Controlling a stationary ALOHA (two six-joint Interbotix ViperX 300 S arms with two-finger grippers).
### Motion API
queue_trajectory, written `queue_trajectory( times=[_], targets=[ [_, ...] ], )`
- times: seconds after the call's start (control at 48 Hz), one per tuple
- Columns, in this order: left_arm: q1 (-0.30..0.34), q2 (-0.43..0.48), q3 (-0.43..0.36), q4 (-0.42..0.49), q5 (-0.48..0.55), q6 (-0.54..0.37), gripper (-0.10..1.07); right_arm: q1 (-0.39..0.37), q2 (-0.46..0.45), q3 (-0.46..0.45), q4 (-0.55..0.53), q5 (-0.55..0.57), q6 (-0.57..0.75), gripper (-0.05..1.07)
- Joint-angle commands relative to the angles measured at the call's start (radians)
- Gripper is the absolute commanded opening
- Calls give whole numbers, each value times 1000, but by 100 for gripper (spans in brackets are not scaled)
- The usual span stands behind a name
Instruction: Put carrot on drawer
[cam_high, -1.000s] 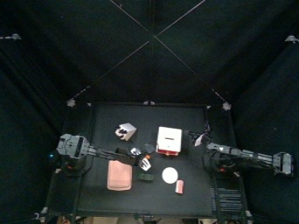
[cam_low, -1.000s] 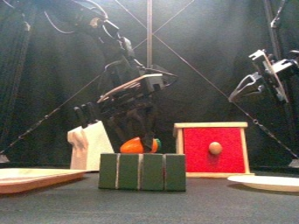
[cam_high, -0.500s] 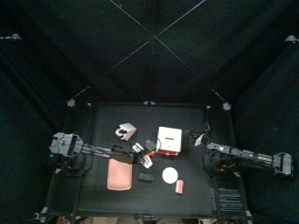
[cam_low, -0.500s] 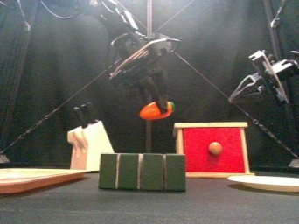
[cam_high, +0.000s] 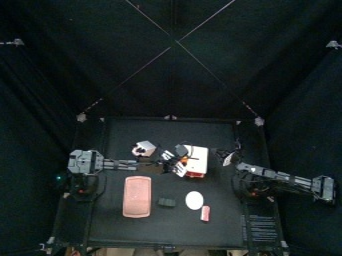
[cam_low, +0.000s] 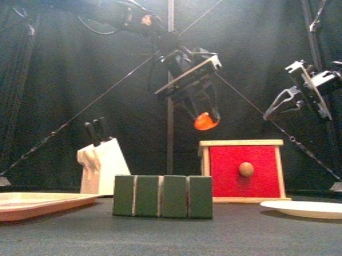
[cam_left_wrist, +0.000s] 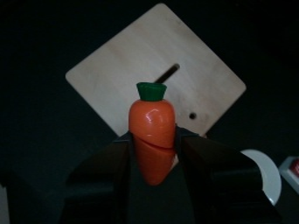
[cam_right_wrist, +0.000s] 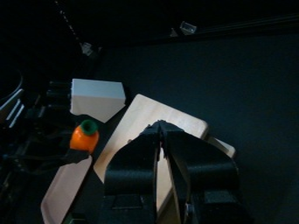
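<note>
The left gripper clamps a small toy carrot between its black jaws: a smooth, glossy orange cone with shallow ridges and a stubby green top. In the front view the carrot hangs in the air above the left part of the drawer, not touching it. The drawer is a boxy unit with pale wooden walls, a flat red front and a round tan knob; from the wrist its top reads as a light panel with a slot and a small round hole. The right gripper hangs to the right with its jaws pressed together, empty. In front stands a dark green ribbed block.
</note>
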Motion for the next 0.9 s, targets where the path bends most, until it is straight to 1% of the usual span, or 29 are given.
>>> queue_trajectory(
  times=[0.0,0.188,0.292,0.354,0.479,0.688,0.792,0.875],
  targets=[
    [12,15,-77,-31,-5,35,62,-8,5,-9,-3,-5,-2,49],
    [28,84,-166,-129,-5,146,62,-25,5,-9,-6,-29,-2,49],
    [35,109,-196,-173,-2,199,62,-35,5,-8,-8,-44,-3,49],
    [41,118,-201,-193,2,216,62,-43,5,-6,-8,-52,-2,49],
    [55,130,-201,-218,-3,222,63,-54,5,-6,-9,-58,-3,49],
    [69,140,-199,-218,-6,222,64,-60,6,-6,-9,-64,-2,49],
    [71,138,-198,-218,-6,222,68,-61,5,-5,-9,-66,-3,49],
    [71,135,-199,-213,-8,222,73,-61,5,-6,-9,-66,-2,49]
  ],
)
